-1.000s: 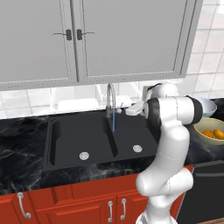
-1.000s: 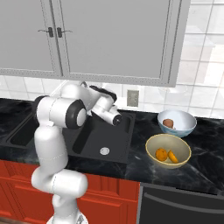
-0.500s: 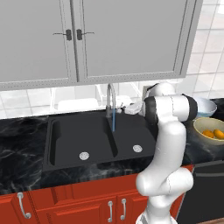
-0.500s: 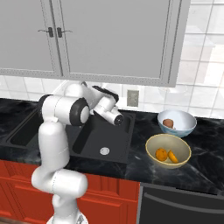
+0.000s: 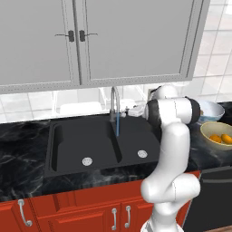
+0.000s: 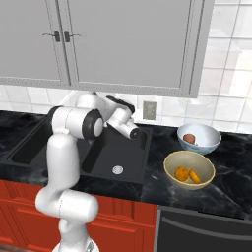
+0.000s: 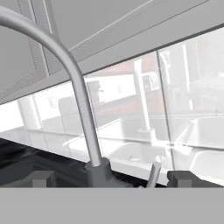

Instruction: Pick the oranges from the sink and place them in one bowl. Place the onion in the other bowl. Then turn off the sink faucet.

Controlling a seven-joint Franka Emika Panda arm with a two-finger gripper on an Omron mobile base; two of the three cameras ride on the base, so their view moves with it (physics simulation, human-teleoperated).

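Observation:
The silver gooseneck sink faucet (image 5: 113, 100) stands behind the black sink (image 5: 72, 140), and a thin blue stream of water (image 5: 118, 127) runs from its spout. My gripper (image 5: 130, 111) hovers just right of the faucet, open and holding nothing. In the hand view the faucet neck (image 7: 78, 92) rises close ahead, and its small lever (image 7: 153, 174) stands between my open fingertips (image 7: 41, 177). Two oranges (image 6: 182, 173) lie in the yellow-tan bowl (image 6: 206, 170). The onion (image 6: 189, 139) sits in the pale blue-white bowl (image 6: 211, 142).
Grey wall cabinets (image 5: 90, 41) hang low over the faucet. The glossy tiled backsplash (image 7: 144, 100) lies right behind it. Both bowls stand on the black marble counter (image 6: 231, 182) to the right of the sink. A dark oven front (image 6: 197, 231) sits below.
My hand has slid a little to the left, closer to the faucet. The fingers stay open. Fruit, bowls and the water stream are unchanged.

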